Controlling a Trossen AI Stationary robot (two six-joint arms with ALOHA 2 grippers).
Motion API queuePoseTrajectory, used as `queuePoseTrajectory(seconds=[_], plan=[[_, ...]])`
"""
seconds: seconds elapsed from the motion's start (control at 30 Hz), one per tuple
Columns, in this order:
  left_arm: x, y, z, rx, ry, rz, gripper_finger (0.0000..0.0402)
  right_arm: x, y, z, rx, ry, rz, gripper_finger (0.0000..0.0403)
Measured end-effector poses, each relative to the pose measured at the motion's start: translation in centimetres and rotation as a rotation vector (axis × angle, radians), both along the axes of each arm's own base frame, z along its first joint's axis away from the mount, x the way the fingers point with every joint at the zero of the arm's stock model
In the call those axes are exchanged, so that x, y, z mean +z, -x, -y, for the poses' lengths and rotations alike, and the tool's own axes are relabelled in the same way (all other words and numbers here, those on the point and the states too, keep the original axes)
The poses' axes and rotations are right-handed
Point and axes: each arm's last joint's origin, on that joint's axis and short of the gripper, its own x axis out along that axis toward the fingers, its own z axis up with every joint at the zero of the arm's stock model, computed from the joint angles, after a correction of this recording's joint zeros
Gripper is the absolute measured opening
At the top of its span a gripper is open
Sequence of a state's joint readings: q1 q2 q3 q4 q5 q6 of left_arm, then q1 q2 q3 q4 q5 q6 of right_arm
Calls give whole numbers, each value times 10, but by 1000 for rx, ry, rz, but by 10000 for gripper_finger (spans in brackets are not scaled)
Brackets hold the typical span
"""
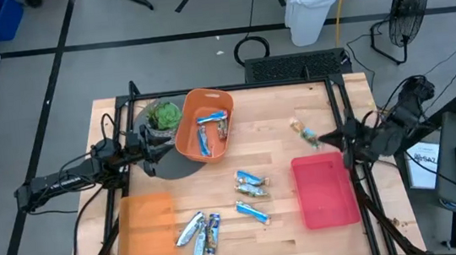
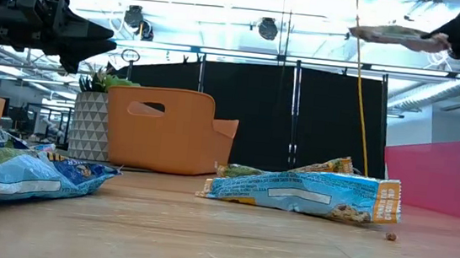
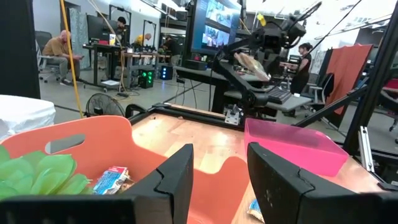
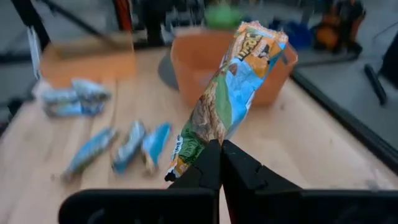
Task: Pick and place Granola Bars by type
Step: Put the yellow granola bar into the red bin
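Observation:
My right gripper point(image 1: 324, 140) is shut on a brownish granola bar point(image 1: 303, 129), high above the table beyond the pink bin point(image 1: 324, 189); the low view shows the bar point(image 2: 391, 34) level in the air. My left gripper point(image 3: 217, 180) is open and hovers by the orange basket point(image 1: 204, 126), which holds a few bars point(image 1: 211, 129). Three bright blue bars point(image 1: 251, 186) lie flat mid-table. Silver and dark blue bars point(image 1: 201, 230) lie near the front edge. My right gripper pinches the brownish bar by one end of its wrapper point(image 4: 186, 157) between its two fingers point(image 4: 239, 168). The bar is lifted clear of the table and sticks out lengthwise beyond the fingertips point(image 2: 442, 39), roughly level, toward the table's left.
A flat orange tray point(image 1: 145, 229) lies at the near left corner. A potted plant point(image 1: 163, 116) stands to the left of the basket, close to my left gripper. A metal frame rims the table. Bare wood shows between the basket and the pink bin.

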State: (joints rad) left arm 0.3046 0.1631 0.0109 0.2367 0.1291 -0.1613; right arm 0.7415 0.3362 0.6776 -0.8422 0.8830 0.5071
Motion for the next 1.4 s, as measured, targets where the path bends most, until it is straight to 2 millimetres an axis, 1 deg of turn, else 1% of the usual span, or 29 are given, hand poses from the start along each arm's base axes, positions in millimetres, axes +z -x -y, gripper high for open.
queuePoseTrajectory(seconds=[0.13,0.27,0.53,0.63,0.73,0.87,1.0,1.07,1.17,1.23,1.33,1.4], plan=[[0,0,0,0,0,0,154,-4,0,1,58,35,161,0],[0,0,0,0,0,-1,154,-3,2,2,84,88,288,0],[0,0,0,0,0,0,154,2,19,18,77,104,386,0],[0,0,0,0,1,-1,154,3,19,18,63,124,378,0],[0,0,0,-1,0,0,154,2,18,17,100,111,387,0],[0,0,0,-1,0,-1,154,-11,13,11,106,88,359,0],[0,0,0,-1,0,-1,154,-37,0,-2,191,71,348,0],[0,0,0,-1,0,-1,154,-48,-6,-8,242,54,373,0],[0,0,0,-1,0,-1,154,-61,-13,-10,237,50,399,0],[0,0,0,-1,0,-1,154,-66,-16,-10,244,51,403,0],[0,0,0,-1,0,0,154,-66,-20,-6,244,37,420,0],[0,0,0,-1,0,-1,154,-68,-24,-3,248,36,402,0]])
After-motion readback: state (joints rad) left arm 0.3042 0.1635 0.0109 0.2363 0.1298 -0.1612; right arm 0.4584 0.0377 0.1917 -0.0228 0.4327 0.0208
